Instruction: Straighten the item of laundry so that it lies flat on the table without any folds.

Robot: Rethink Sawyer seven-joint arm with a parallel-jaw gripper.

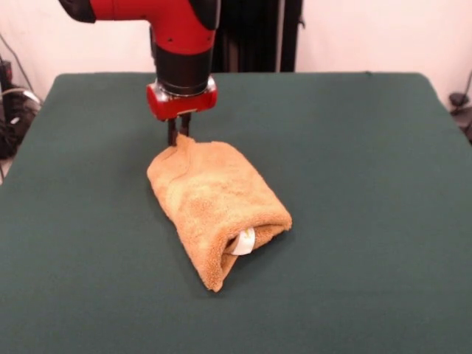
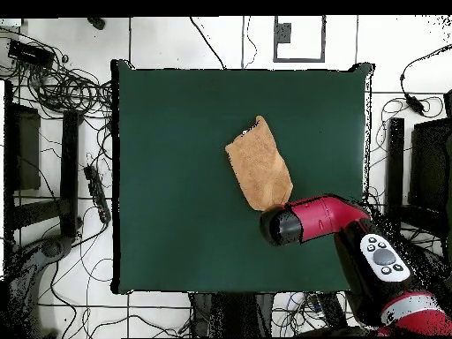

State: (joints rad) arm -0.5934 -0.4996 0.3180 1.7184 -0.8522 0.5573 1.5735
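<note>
My hand (image 1: 178, 133) down at far corner of towel (image 1: 214, 206), fingers pressed together, pinching that corner, lifted slightly off surface (image 1: 369, 184). Towel folded over itself, doubled into rough tube, lying near middle of green surface. White tag (image 1: 244, 241) peeking from open fold at near end. Overhead: towel (image 2: 258, 170) runs diagonally, my arm covering its end nearest base.

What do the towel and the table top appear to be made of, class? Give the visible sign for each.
The towel looks like soft terry cloth: golden-tan, fuzzy, looped pile, folded over on itself, with a small white tag in the fold. The table top looks like dark green felt or a similar matte fabric: even, no shine.
</note>
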